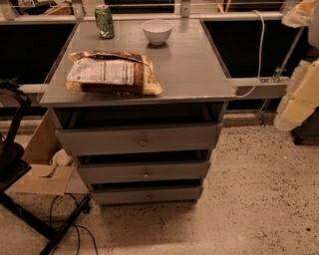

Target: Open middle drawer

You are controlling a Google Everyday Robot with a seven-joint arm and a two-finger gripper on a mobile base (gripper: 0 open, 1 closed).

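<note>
The middle drawer (114, 173) is the slim grey front between two others on the grey cabinet, with a small round metal knob (146, 174) at its centre. A dark gap shows above its front. The taller-fronted top drawer (99, 140) stands out slightly above it, and the other slim drawer (119, 195) is below. My pale arm (299, 97) hangs at the right edge. My gripper (298, 14) is at the top right corner, high and far from the drawers.
On the cabinet top (199, 69) lie a brown snack bag (112, 73), a green can (104, 21) and a white bowl (157, 31). A black stand (15, 164), cardboard (45, 177) and cables are on the floor at left. A white cable (259, 55) hangs at right.
</note>
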